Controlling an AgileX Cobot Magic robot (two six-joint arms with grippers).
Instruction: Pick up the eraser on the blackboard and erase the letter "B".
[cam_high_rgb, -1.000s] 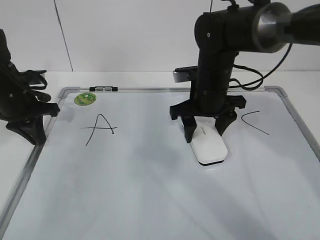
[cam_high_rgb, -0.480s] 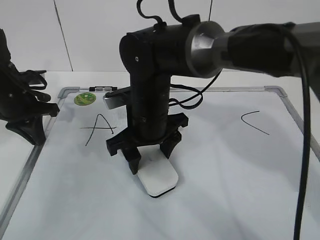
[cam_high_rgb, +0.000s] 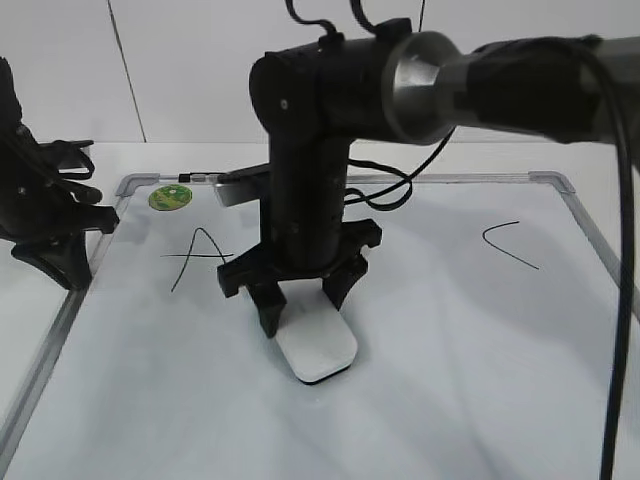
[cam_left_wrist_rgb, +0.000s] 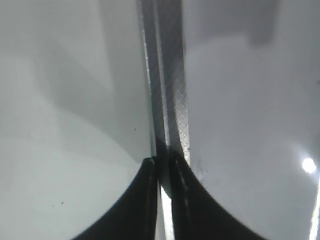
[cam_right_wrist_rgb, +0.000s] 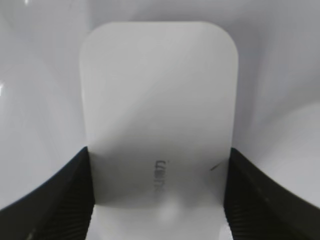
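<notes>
The white eraser (cam_high_rgb: 318, 352) lies flat on the blackboard (cam_high_rgb: 450, 350), left of centre. My right gripper (cam_high_rgb: 300, 312) is shut on its sides. In the right wrist view the eraser (cam_right_wrist_rgb: 159, 100) sits between the two dark fingers (cam_right_wrist_rgb: 159, 190), grey lettering up. No letter "B" shows; my right arm covers part of the board between the "A" and the "C". My left gripper (cam_high_rgb: 70, 250) is shut and empty at the board's left edge. In the left wrist view its fingers (cam_left_wrist_rgb: 162, 167) are over the silver frame (cam_left_wrist_rgb: 170, 75).
A black "A" (cam_high_rgb: 200, 255) is at the left of the board and a black "C" (cam_high_rgb: 510, 245) at the right. A round green sticker (cam_high_rgb: 170, 197) sits at the top left corner. The right arm's cables hang above the board's middle.
My right gripper has slid the eraser from right of centre, near the "C", leftward across the board towards the "A". My left arm has not moved.
</notes>
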